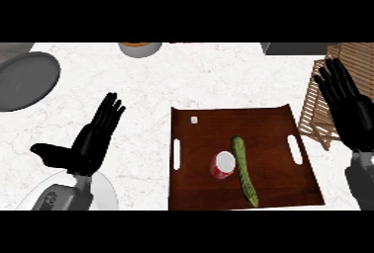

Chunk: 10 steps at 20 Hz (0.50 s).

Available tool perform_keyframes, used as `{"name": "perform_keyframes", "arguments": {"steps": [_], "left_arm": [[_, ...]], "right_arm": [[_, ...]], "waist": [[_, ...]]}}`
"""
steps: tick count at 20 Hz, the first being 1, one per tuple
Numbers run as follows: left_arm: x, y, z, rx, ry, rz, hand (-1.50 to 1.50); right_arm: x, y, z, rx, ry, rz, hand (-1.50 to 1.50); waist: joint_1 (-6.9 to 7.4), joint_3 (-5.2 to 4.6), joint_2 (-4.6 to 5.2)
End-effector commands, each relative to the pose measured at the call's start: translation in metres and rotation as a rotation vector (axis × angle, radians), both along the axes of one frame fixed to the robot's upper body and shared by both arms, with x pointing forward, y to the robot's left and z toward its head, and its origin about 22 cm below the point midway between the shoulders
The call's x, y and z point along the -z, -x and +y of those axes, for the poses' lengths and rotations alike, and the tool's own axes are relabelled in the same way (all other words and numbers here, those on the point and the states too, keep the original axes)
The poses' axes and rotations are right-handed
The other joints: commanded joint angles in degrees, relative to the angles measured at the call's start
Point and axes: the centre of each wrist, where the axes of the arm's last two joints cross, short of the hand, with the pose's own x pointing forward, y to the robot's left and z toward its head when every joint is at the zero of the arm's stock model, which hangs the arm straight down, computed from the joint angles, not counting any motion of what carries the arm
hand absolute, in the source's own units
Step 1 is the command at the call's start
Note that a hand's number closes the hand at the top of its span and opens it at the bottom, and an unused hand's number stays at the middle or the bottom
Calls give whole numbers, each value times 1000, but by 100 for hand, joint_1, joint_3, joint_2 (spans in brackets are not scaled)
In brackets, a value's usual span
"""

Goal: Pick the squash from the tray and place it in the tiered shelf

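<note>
A long green squash (245, 171) lies untouched on a dark brown tray (270, 123) set on the white marbled worktop (211, 74), its length running from about 12 o'clock at the tray's middle down to 6 o'clock near the tray's front edge, tilted slightly toward 5 o'clock. Just beside it, at its 9 o'clock, a small red can with a white top (223, 164) sits on the tray, close against the squash's upper half. A tiny pale object (194, 119) rests near the tray's 11 o'clock corner; what it is cannot be told. Two white slot handles pierce the tray's left and right sides.

The robot's left hand (89, 141) stands over the worktop at 9 o'clock from the tray, well apart from it, fingers straight and spread toward 1 o'clock, thumb out toward 9 o'clock, holding nothing. Beneath its forearm a white plate (108, 193) shows at the view's lower edge.

The right hand (349, 111) stands at the tray's 3 o'clock, fingers straight and pointing toward 11 o'clock, empty, in front of the wooden slatted tiered shelf (315, 104) at the view's right edge.

A grey round pan (25, 79) lies at the far 10 o'clock, and a white bowl with orange contents (140, 48) sits at 12 o'clock by the worktop's far edge.
</note>
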Motion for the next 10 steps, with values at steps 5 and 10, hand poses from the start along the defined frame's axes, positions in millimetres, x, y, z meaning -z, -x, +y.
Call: {"name": "perform_keyframes", "arguments": {"steps": [5, 10], "left_arm": [[-24, -12, 36, -60, -256, -40, 0], [-33, 1, 38, -57, -297, 1, 0]], "right_arm": [[-42, -22, 52, -506, -251, -344, 150], [25, -26, -4, -400, 212, 68, -150]], "waist": [[562, 252, 130], [528, 207, 174]]}}
